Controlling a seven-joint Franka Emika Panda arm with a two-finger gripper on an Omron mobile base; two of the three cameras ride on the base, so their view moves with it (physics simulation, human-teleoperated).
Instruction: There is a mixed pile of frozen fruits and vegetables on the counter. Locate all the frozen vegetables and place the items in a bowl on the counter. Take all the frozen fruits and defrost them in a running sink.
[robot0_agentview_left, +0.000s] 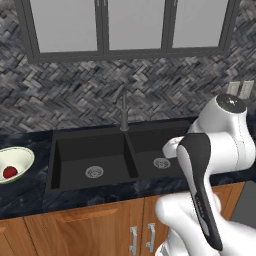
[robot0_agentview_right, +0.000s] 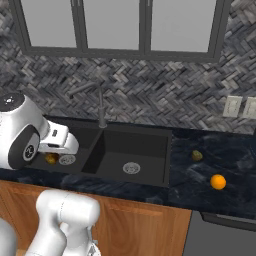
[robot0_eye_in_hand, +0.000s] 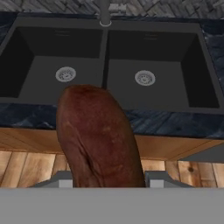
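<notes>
gripper (robot0_eye_in_hand: 105, 181) clamped on a dark reddish-brown oblong vegetable (robot0_eye_in_hand: 98, 135), which juts forward from between the fingers, held above the counter's (robot0_eye_in_hand: 175, 122) front edge before the black double sink (robot0_eye_in_hand: 105, 65). frozen, it looks stiff, fairly light and possibly slick, so a grip across its thick middle seems safest. off to the hand's left waits the smooth pale bowl (robot0_agentview_left: 22, 167), a red round item (robot0_agentview_left: 9, 172) inside

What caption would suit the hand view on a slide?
Claw holding a dark brown oblong vegetable in front of the black double sink.
</notes>
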